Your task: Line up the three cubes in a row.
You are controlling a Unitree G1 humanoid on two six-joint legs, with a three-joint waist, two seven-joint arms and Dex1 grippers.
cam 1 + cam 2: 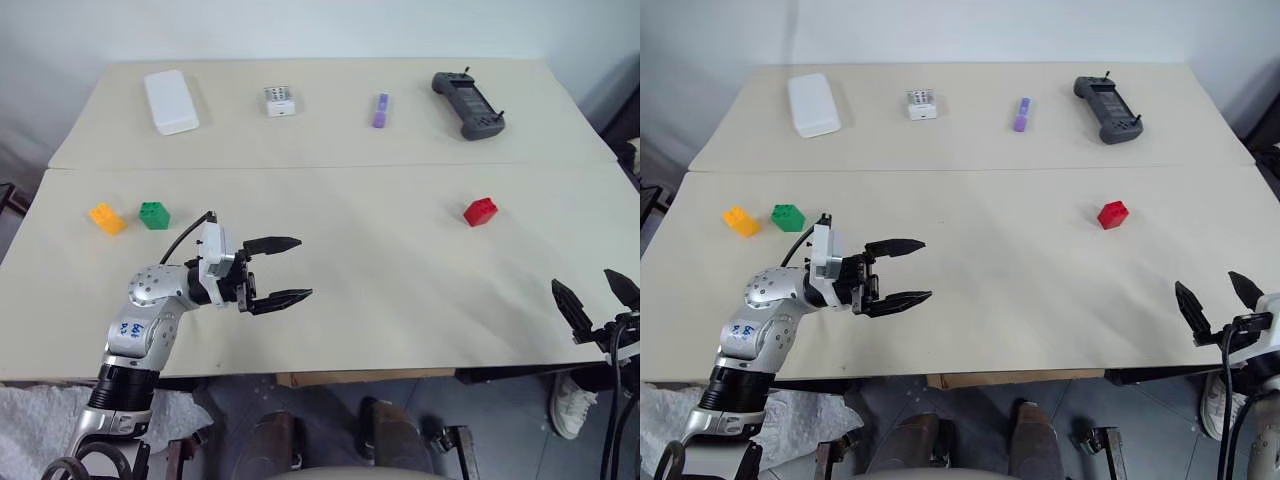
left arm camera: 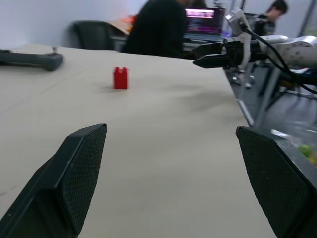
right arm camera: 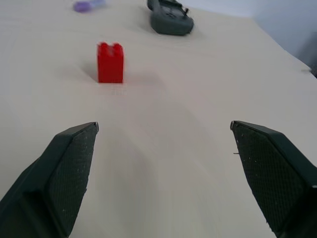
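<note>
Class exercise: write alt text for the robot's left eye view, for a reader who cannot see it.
On a beige table, a red cube sits far right of a green cube and an orange-yellow cube, which sit side by side. The left gripper hovers near the pair and the right gripper at the table's edge, both with jaws open.

Two toy bricks point(image 1: 130, 216) are set side by side at the worktop's point(image 1: 380, 300) left, a third brick point(image 1: 480, 211) well apart at its right.
</note>
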